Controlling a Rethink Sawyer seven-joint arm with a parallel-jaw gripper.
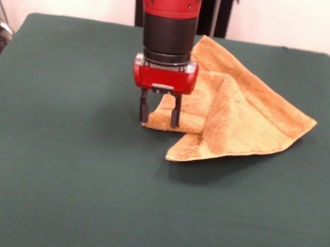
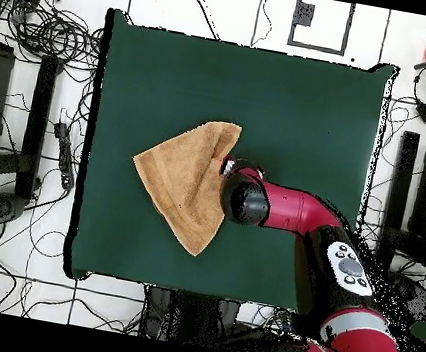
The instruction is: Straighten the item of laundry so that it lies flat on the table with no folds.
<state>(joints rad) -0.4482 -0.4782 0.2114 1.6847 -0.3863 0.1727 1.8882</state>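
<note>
Front view has my pincer [image 1: 159, 118] down on the towel [image 1: 239, 118], fingers parted and straddling its folded near-left corner, tips at the counter [image 1: 55, 163]. I see the cloth bunched into a rough triangle, one flap doubled over. Overhead, the towel [image 2: 183, 184] sits left of centre beside my arm [image 2: 297, 211].

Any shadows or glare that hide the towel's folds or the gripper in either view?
Front view: soft, even light, no glare; the folded golden-tan terry towel casts a faint shadow on the dark green felt table below its near edge, and its folds read clearly; the red gripper is sharp, its fingers apart over a towel edge. Overhead view: the red arm covers the gripper and part of the towel.
</note>
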